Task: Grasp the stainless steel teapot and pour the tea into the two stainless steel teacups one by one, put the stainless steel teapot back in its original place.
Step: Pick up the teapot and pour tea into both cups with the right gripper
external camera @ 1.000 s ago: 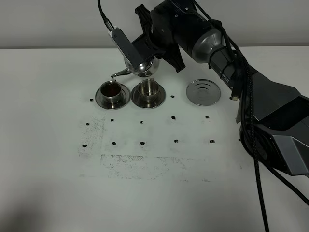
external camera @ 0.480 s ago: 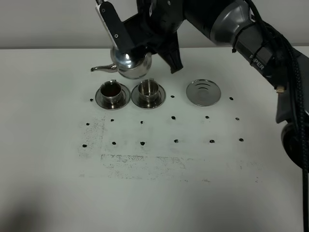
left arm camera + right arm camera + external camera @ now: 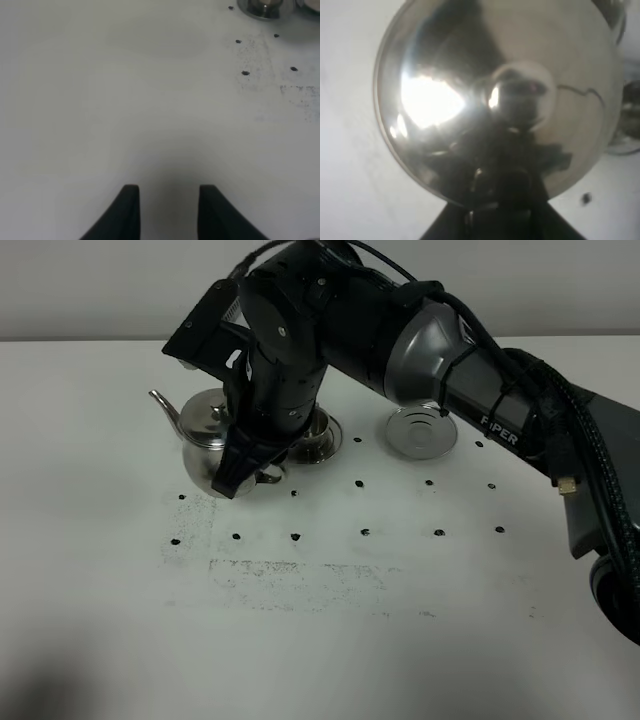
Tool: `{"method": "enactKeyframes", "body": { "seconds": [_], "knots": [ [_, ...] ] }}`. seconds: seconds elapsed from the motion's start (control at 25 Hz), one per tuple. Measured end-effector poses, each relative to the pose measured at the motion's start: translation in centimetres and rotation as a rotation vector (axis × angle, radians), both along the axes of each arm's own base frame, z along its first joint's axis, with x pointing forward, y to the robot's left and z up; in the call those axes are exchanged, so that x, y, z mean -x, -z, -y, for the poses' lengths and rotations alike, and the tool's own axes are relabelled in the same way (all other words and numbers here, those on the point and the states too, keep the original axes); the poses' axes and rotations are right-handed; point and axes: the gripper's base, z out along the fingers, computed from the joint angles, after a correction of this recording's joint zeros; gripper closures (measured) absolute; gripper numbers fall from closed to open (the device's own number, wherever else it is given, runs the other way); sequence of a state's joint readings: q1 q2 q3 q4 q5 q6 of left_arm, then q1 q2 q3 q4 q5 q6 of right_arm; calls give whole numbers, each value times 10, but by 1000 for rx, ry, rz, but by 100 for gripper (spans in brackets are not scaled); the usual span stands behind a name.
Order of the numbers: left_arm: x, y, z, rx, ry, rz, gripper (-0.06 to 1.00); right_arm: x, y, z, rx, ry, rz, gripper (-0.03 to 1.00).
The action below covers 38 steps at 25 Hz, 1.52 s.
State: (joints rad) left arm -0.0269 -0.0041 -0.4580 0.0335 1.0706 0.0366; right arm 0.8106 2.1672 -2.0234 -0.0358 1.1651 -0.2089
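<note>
The stainless steel teapot (image 3: 205,435) hangs upright over the table's left-middle, with its spout (image 3: 160,402) pointing up and to the left. My right gripper (image 3: 245,470) reaches across and is shut on the pot's handle. In the right wrist view the domed lid and its knob (image 3: 520,95) fill the frame above the gripper (image 3: 492,212). One teacup's saucer (image 3: 325,445) peeks out behind the arm. The other cup and the tea are hidden by the pot in the high view. A cup on its saucer (image 3: 260,6) shows at the edge of the left wrist view. My left gripper (image 3: 170,210) is open over bare table. The round ringed steel disc (image 3: 422,430) lies bare to the right.
Small dark dots (image 3: 364,533) mark a grid on the white table (image 3: 320,640). A scuffed grey patch (image 3: 290,580) lies in front of them. My right arm (image 3: 480,370) and its cable span the right side above the disc.
The teapot has come from behind the cups, where it was tilted with its spout over the left cup, forward and left. It now stands upright and covers that cup.
</note>
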Motion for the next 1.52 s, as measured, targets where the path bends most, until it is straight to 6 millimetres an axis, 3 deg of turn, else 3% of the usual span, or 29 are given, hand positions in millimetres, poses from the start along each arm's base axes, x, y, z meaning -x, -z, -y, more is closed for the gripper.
{"method": "enactKeyframes", "body": {
  "seconds": [0.32,0.84,1.0,1.12,1.32,1.52],
  "knots": [
    [0,0,0,0,0,0,66,-4,44,5,-60,159,-8,75],
    [0,0,0,0,0,0,66,-8,87,3,-32,184,-22,75],
    [0,0,0,0,0,0,66,-7,69,9,-14,153,8,75],
    [0,0,0,0,0,0,66,-11,35,28,-5,103,54,75],
    [0,0,0,0,0,0,66,-46,-9,78,55,-91,182,75],
    [0,0,0,0,0,0,66,-86,-20,124,215,-417,311,75]
  ]
}}
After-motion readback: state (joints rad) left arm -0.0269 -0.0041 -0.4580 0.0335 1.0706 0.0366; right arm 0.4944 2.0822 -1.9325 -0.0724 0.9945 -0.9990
